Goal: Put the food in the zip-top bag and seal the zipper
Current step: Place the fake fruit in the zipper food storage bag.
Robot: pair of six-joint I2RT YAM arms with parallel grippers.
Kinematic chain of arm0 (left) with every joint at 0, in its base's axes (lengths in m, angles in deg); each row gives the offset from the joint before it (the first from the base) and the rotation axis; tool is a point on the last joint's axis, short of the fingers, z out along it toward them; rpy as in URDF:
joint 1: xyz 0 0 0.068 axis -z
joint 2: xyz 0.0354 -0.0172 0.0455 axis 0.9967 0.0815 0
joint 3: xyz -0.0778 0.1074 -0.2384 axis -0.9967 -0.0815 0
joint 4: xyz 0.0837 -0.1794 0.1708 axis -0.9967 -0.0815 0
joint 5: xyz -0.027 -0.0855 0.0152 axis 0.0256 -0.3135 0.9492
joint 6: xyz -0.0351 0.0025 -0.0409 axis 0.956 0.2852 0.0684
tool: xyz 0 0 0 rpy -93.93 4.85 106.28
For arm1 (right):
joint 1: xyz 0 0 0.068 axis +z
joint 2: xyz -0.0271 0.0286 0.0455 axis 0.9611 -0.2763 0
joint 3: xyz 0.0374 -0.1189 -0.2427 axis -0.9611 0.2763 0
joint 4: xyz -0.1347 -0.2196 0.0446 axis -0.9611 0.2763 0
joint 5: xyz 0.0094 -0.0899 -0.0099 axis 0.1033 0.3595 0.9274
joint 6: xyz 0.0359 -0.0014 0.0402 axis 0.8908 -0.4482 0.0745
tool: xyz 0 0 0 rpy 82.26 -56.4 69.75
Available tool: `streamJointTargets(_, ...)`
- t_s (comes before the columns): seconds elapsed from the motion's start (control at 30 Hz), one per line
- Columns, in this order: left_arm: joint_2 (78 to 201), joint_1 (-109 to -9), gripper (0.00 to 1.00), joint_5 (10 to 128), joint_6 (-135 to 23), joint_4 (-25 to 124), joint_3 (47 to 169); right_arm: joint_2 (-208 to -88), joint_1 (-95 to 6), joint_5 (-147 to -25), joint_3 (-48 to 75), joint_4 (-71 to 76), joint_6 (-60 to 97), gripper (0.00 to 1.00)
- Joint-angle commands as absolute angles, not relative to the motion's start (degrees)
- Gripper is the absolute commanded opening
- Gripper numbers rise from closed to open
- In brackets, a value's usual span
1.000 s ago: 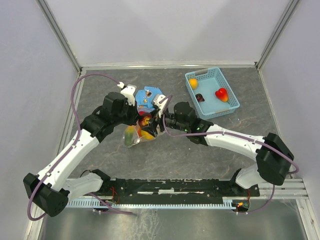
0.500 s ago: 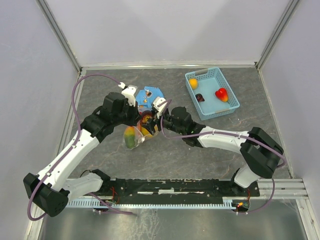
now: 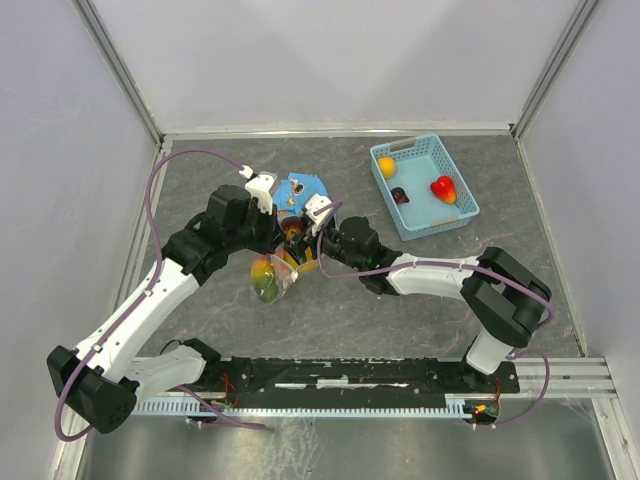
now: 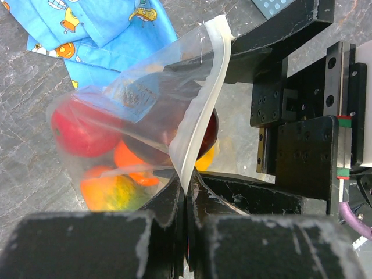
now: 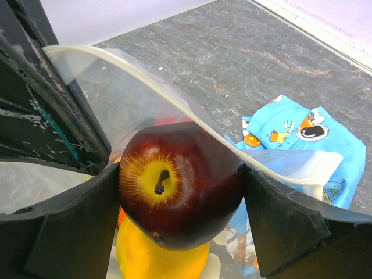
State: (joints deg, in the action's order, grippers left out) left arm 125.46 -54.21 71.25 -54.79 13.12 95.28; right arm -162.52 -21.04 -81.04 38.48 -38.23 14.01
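Clear plastic of the zip-top bag (image 4: 133, 116) is pinched by the left end effector (image 4: 186, 197), its jaws clamped shut on the white zipper (image 4: 200, 99). The right end effector (image 5: 180, 200) grips a maroon fruit (image 5: 186, 163) at the bag's mouth, above red, orange and yellow fruits (image 4: 78, 131) inside. A blue cloth (image 5: 302, 136) lies on the desk (image 3: 380, 310) just beside.

The left arm (image 3: 140, 310) and the right arm (image 3: 430, 272) are built of white tubes joined by black housings. A mauve cable (image 3: 147, 205) is looped along each. Black fingers, scuffed pale at the edges, are carried by the left pincer (image 4: 186, 192) and the right pincer (image 5: 181, 174). Small screws (image 4: 264, 102) and red-and-green marks (image 4: 344, 121) are seen on a black block (image 4: 302, 151).
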Motion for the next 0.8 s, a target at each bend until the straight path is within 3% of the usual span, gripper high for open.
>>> streamJointTargets(0.0, 124.05, -54.11, 0.03, 70.3, -56.84, 16.47, 95.54, -162.29, -20.79, -80.88, 36.6, -40.59, 14.17, 0.76)
streamJointTargets(0.43, 124.63, -54.07, 0.03, 72.76, -56.62, 16.19, 95.54, -155.93, -20.83, -85.01, 36.9, -34.01, 15.03, 0.99)
streamJointTargets(0.77, 124.75, -54.1, 0.03, 73.96, -56.49, 15.98, 95.61, -147.62, -20.79, -82.37, 38.11, -23.97, 13.46, 0.99)
